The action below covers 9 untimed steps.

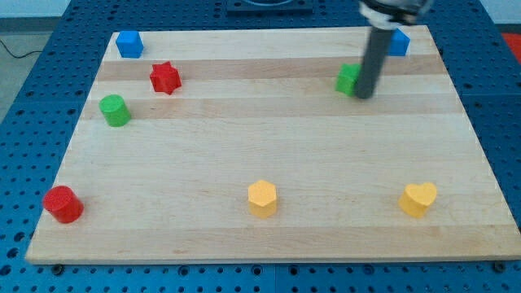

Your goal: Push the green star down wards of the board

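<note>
The green star (348, 79) sits near the view's top right of the wooden board (269, 146), partly hidden by my rod. My tip (364, 95) rests on the board right against the star's right side, a little below its middle.
A blue block (129, 43) sits at the top left and another blue block (399, 42) at the top right behind the rod. A red star (164, 78), a green cylinder (115, 110), a red cylinder (63, 203), a yellow hexagon (262, 197) and a yellow heart (418, 198) lie around.
</note>
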Tool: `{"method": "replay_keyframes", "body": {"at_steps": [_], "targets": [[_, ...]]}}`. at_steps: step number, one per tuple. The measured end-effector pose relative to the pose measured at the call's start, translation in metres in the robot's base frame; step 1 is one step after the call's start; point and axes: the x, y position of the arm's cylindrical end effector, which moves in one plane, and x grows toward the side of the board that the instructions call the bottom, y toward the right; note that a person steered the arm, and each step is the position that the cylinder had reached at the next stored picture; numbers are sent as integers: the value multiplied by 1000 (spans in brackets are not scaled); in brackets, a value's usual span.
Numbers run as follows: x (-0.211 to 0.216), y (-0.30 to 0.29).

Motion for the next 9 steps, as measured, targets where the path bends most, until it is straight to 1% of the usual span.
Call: {"method": "replay_keyframes", "body": {"at_steps": [1,2,3,4,5,6,8,9], "targets": [[-7,-19],[-1,23],[-34,41],[-71,33],[-74,-25],[-65,-68],[-61,5],[-53,-3]]}}
